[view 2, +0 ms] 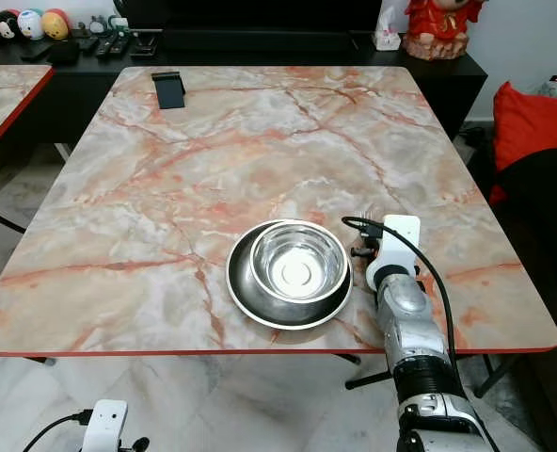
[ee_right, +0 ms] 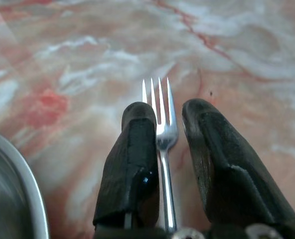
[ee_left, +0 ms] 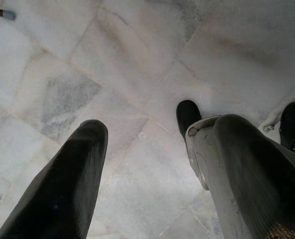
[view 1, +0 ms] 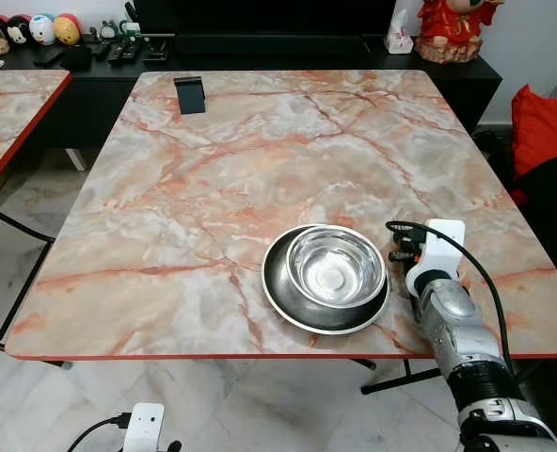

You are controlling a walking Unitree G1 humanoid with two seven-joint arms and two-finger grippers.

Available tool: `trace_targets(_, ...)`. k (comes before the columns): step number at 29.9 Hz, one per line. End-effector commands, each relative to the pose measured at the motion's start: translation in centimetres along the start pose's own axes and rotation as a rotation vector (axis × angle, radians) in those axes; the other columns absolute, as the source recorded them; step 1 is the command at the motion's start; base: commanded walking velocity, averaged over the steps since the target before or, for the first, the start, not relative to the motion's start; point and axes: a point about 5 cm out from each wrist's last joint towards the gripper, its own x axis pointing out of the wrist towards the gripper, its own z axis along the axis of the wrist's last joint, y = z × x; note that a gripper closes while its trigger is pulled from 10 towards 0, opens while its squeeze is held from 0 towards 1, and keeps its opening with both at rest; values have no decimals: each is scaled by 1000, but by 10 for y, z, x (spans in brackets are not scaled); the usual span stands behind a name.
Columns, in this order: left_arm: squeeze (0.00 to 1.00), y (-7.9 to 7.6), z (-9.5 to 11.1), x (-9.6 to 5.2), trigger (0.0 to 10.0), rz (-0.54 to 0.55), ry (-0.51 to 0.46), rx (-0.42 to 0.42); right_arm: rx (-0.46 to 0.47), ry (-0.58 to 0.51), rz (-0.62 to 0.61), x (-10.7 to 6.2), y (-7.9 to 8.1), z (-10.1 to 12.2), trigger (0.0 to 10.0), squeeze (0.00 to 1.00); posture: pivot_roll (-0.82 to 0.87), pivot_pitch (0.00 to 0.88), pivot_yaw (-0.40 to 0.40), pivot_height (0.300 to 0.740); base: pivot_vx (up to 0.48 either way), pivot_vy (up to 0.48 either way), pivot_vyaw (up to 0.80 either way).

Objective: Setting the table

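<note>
The right arm reaches up over the near table edge, its gripper low above the marble-patterned top just right of the plate. Its black fingers sit narrowly either side of a slim steel fork, tines pointing away. A round steel bowl rests in the plate. The left gripper hangs spread over pale floor tiles. A black stand sits at the far left.

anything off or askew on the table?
Nothing stands out. The bowl sits upright in the plate near the table front edge, nothing spilled. The right pincer straddles a fork beside the plate.
</note>
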Motion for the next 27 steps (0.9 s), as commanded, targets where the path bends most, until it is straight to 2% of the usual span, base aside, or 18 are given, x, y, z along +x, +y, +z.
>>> trace_targets(1, 0, 2, -8, -1, 10000, 4, 34, 6, 14, -44, 5, 1, 1, 10, 10000, 0, -64, 73, -12, 740, 0, 0, 0)
trace_targets(4, 0, 2, -8, -1, 10000, 4, 34, 7, 29, -77, 15, 0, 3, 13, 10000, 0, -65, 71, -12, 740, 0, 0, 0)
trace_targets(8, 0, 2, -8, -1, 10000, 3, 35, 8, 69, -175, 22, -2, 5, 25, 10000, 0, -65, 71, -11, 740, 0, 0, 0)
trace_targets(9, 0, 2, -8, -1, 10000, 4, 35, 10, 51, -230, 18, -4, 6, 32, 10000, 0, -67, 70, -11, 740, 0, 0, 0)
trace_targets(13, 0, 2, -8, -1, 10000, 4, 34, 9, -1, -293, 7, -9, 8, 38, 10000, 0, -67, 69, -12, 740, 0, 0, 0)
trace_targets(15, 0, 2, -8, -2, 10000, 7, 27, 6, -23, -372, 11, -19, 11, 43, 10000, 0, -63, 64, -15, 740, 0, 0, 0)
trace_targets(20, 0, 3, -9, -2, 10000, 8, 23, 4, -46, -444, 48, -34, 19, 46, 10000, 0, -62, 57, -15, 740, 0, 0, 0)
trace_targets(27, 0, 3, -9, -2, 10000, 8, 21, -10, -32, -462, 69, -36, 28, 48, 10000, 0, -60, 38, -18, 740, 0, 39, 0)
